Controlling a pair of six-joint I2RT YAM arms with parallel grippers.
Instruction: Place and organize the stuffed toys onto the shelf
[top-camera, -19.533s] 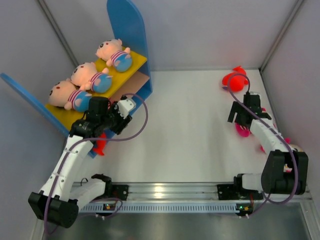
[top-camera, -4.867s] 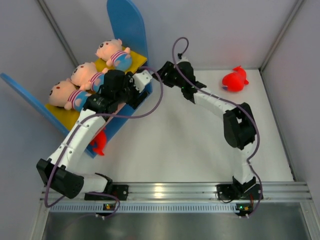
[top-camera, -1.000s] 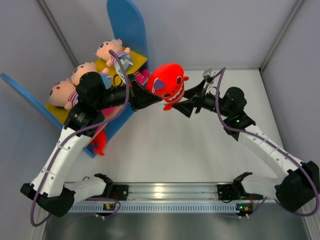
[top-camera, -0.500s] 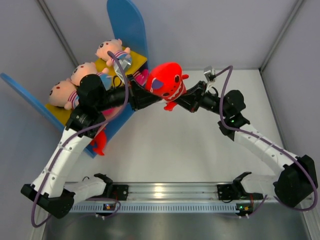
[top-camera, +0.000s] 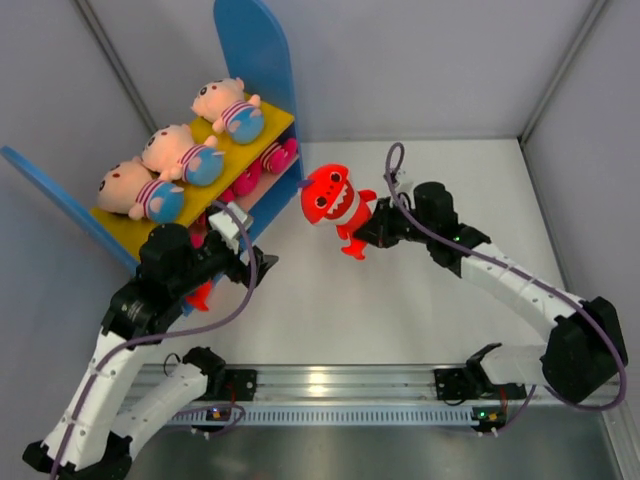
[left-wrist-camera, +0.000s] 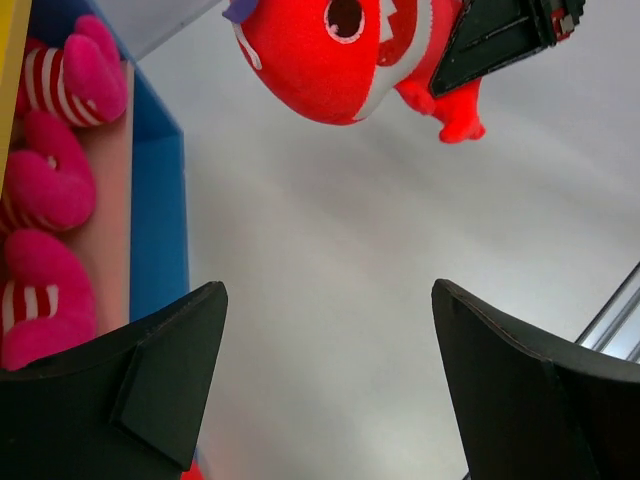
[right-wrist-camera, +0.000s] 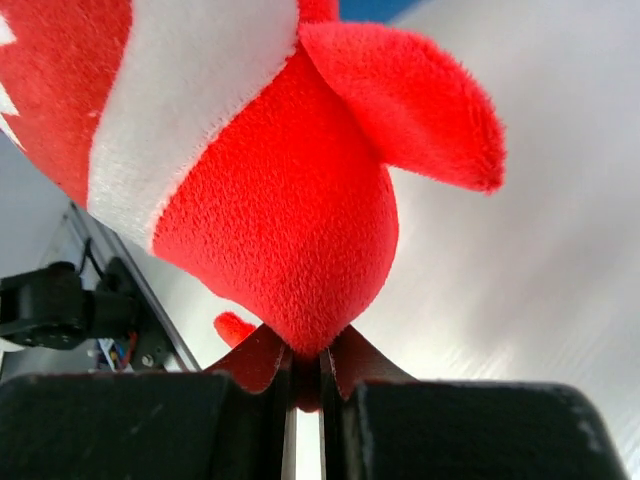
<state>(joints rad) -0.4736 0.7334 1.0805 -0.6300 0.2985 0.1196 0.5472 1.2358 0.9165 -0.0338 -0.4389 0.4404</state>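
Starting at the shelf (top-camera: 262, 60): striped dolls (top-camera: 175, 152) fill the upper board (top-camera: 262, 133), and pink-footed toys (top-camera: 268, 162) lie on the lower board (left-wrist-camera: 110, 235). The left claw (left-wrist-camera: 327, 300) hangs wide open and empty just beside the shelf. The red plush (top-camera: 332, 198) hangs above the table (top-camera: 420, 320), pinched by its tail in the closed right claw (top-camera: 365, 232). Carry it slowly to the shelf, since the thin tail grip may slip.

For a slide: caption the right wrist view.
Right gripper, jaws shut on the red plush, held above the table.
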